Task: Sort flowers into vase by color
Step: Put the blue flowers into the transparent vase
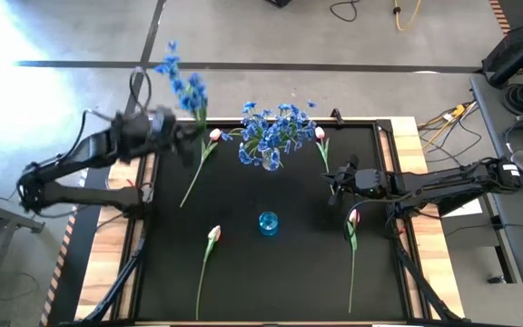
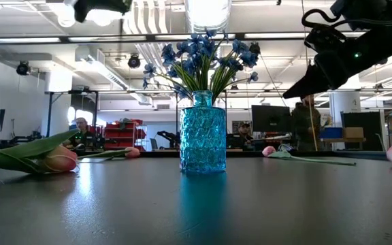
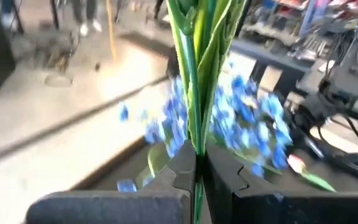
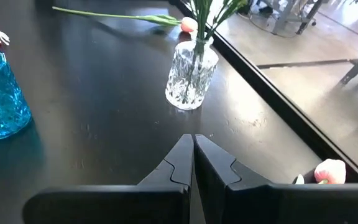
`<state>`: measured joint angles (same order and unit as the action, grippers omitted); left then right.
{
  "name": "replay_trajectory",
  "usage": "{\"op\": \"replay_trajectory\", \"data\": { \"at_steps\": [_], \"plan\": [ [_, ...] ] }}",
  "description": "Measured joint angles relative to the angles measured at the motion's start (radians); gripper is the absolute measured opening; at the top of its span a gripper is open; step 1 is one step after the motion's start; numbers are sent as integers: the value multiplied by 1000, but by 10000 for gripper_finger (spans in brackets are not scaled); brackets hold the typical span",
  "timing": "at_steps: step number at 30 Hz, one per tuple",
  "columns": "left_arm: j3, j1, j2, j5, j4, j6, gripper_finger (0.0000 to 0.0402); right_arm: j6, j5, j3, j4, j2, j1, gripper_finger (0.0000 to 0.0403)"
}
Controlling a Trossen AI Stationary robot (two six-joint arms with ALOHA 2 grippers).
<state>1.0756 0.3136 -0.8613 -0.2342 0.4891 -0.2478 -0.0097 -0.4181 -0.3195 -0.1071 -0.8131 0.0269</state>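
My left gripper is over the table's far left corner, shut on a blue-blossom spray. More blue sprays stand with their stems in a clear glass vase by the far edge. A blue glass vase stands mid-table. Several pink-white tulips lie flat on the black mat: one far left, one far right, one near left, one near right. My right gripper hangs shut above the mat, right of centre, touching nothing. My left gripper pinches the spray's green stem and leaves between its two fingers, which lie across the stem and come level from the table's left. The spray is lifted clear of the table. Its blossom end reaches out past the table's far edge.
The black mat has wooden strips along its left and right sides. Free mat lies between the blue vase and the near edge. Cables and equipment sit on the floor right of the table. People and desks show in the room behind.
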Motion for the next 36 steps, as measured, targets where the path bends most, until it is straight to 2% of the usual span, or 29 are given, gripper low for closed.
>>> {"op": "replay_trajectory", "data": {
  "at_steps": [4, 8, 10, 13, 15, 21, 25, 27, 33, 36],
  "plan": [
    [-3, 268, -85, 279, -152, 119, 1, -9, 7, 0, -18, 0, 0, 9],
    [15, 430, -202, 523, -349, 171, 1, -11, 7, 0, -40, 0, 0, 9],
    [52, 476, -265, 574, -393, 210, 1, -14, 8, 0, -40, 0, 0, 9],
    [149, 534, -369, 598, -399, 274, 1, -15, 8, 0, -46, 0, 0, 9],
    [229, 563, -454, 656, -403, 288, 1, -18, 8, 0, -57, 0, 0, 9],
    [476, 609, -752, 949, -402, 296, 1, -31, 8, 0, -87, 0, 0, 9],
    [610, 614, -940, 1222, -397, 312, 1, -29, 8, 0, -87, 0, 0, 9],
    [659, 612, -1012, 1322, -396, 318, 1, -29, 8, 0, -86, 0, 0, 9],
    [732, 618, -1168, 1513, -399, 308, 1, -26, 8, 0, -86, 0, 0, 9],
    [725, 607, -1206, 1524, -395, 308, 1, -24, 8, 0, -86, 0, 0, 9]
  ]
}}
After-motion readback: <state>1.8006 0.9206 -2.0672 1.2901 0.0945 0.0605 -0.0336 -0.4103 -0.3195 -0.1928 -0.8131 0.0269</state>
